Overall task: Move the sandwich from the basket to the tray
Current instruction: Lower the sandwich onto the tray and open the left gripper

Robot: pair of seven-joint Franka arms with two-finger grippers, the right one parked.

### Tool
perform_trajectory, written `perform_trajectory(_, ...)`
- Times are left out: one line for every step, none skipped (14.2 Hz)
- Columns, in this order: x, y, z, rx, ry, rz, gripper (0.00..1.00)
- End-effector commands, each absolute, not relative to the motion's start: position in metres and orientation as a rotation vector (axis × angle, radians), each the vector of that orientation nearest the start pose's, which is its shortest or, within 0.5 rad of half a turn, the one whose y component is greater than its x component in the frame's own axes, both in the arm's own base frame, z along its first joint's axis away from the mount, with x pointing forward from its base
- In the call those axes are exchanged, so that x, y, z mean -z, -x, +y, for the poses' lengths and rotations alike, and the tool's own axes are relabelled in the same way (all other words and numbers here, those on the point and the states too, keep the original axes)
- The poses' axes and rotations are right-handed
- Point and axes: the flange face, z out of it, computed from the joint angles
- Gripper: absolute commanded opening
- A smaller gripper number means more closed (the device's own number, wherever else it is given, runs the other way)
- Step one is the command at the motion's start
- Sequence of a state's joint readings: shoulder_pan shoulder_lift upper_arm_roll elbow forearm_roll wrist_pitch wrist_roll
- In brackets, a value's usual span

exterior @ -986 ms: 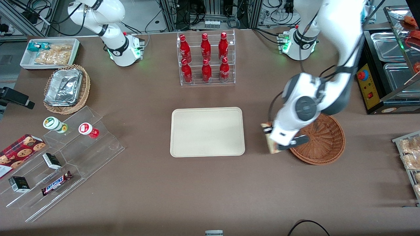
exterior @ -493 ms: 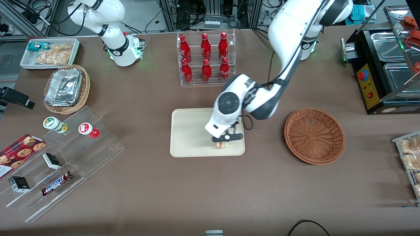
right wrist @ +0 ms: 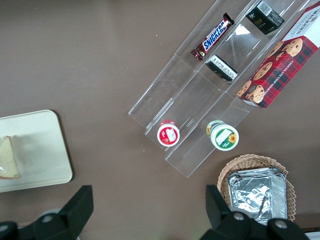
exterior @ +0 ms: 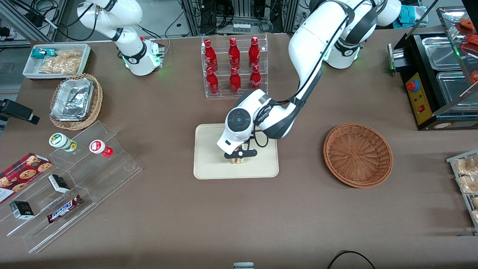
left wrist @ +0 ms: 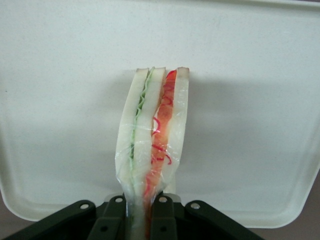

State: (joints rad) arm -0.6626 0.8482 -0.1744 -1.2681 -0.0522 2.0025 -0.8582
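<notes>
So at this point our jaws were clamped tight on the sandwich [left wrist: 152, 150], pinching the wedge flat across its bread faces. The gripper [exterior: 239, 156] sat right over the tray [exterior: 209, 164], a bit nearer the tray's front-camera edge than its middle. From the wrist camera the wedge ran straight out from the jaws, its long axis in line with the gripper [left wrist: 145, 212], the cut edge with the green and red stripes facing up at us and nothing but tray [left wrist: 60, 100] underneath. We couldn't tell whether the sandwich was actually touching the tray or hanging just above it. We figured the drop turned on that: it stood on edge, so on release it'd probably tip onto one bread face. The basket [exterior: 357, 155] sat well apart, at the working arm's end of the tabletop [exterior: 239, 220], with nothing in it.
</notes>
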Motion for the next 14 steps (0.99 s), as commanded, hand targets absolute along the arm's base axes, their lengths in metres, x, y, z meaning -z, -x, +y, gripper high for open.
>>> perform_trajectory(-0.236,-0.504,-0.547,-0.346,3.148,-0.17,0.08)
perform_trajectory(-0.235,-0.506,-0.548,-0.333,3.158,-0.174,0.13)
perform_trajectory(-0.238,-0.507,-0.549,-0.322,3.168,-0.182,0.41)
perform_trajectory(-0.241,-0.507,-0.549,-0.32,3.17,-0.189,0.99)
perform_trajectory(-0.245,-0.507,-0.549,-0.31,3.165,-0.217,1.0)
perform_trajectory(-0.262,-0.511,-0.546,-0.286,3.174,-0.225,1.0)
perform_trajectory(-0.279,-0.517,-0.538,-0.273,3.177,-0.242,1.0)
perform_trajectory(-0.303,-0.519,-0.529,-0.271,3.151,-0.246,1.0)
perform_trajectory(-0.323,-0.524,-0.515,-0.261,3.104,-0.245,1.0)
perform_trajectory(-0.336,-0.532,-0.501,-0.221,3.065,-0.246,1.0)
perform_trajectory(-0.355,-0.534,-0.492,-0.164,3.038,-0.259,1.0)
perform_trajectory(-0.371,-0.538,-0.476,-0.172,3.018,-0.323,1.0)
perform_trajectory(-0.375,-0.549,-0.446,-0.203,2.989,-0.385,1.0)
perform_trajectory(-0.381,-0.553,-0.422,-0.209,2.979,-0.409,1.0)
